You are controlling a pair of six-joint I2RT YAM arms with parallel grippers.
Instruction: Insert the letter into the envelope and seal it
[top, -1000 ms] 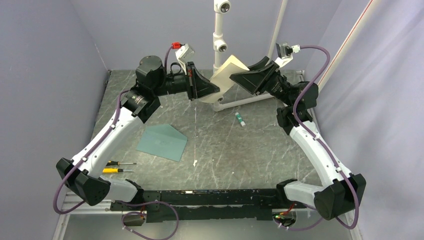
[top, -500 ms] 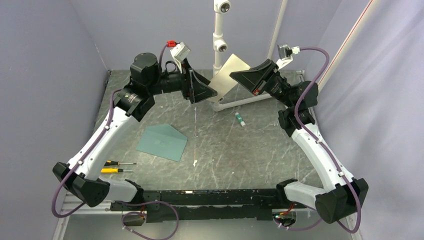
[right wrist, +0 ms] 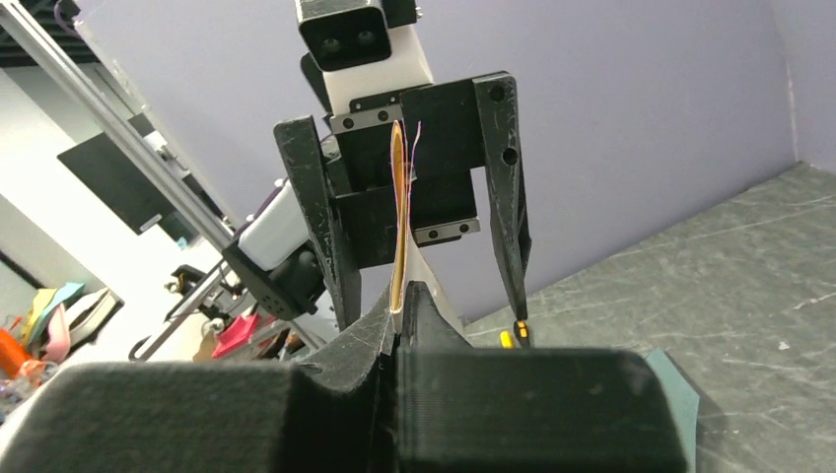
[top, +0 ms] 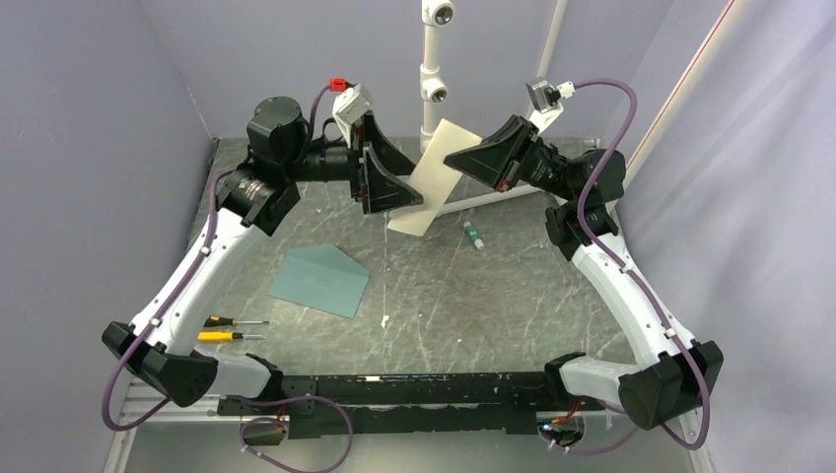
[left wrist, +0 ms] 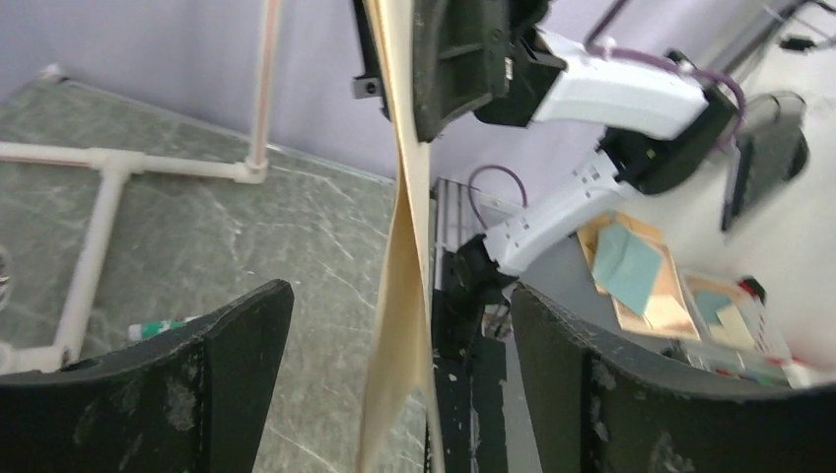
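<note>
The letter (top: 441, 169) is a cream sheet held in the air above the back of the table, hanging almost upright. My right gripper (top: 455, 158) is shut on its upper edge; in the right wrist view the letter (right wrist: 397, 227) rises edge-on out of the pinched fingertips of the right gripper (right wrist: 399, 307). My left gripper (top: 414, 184) is open around the sheet's lower part. In the left wrist view the letter (left wrist: 402, 246) hangs free between the wide fingers (left wrist: 237, 360) without touching them. The teal envelope (top: 320, 280) lies flat on the table's left, flap open.
A white pipe frame (top: 483, 201) and its post (top: 431, 74) stand at the back. A small glue stick (top: 474, 235) lies right of centre. Two screwdrivers (top: 235, 329) lie near the left arm's base. Grey walls close in both sides.
My left gripper has opened and let go of the letter while the right gripper has shut on it. The sheet has swung down to hang more upright.
</note>
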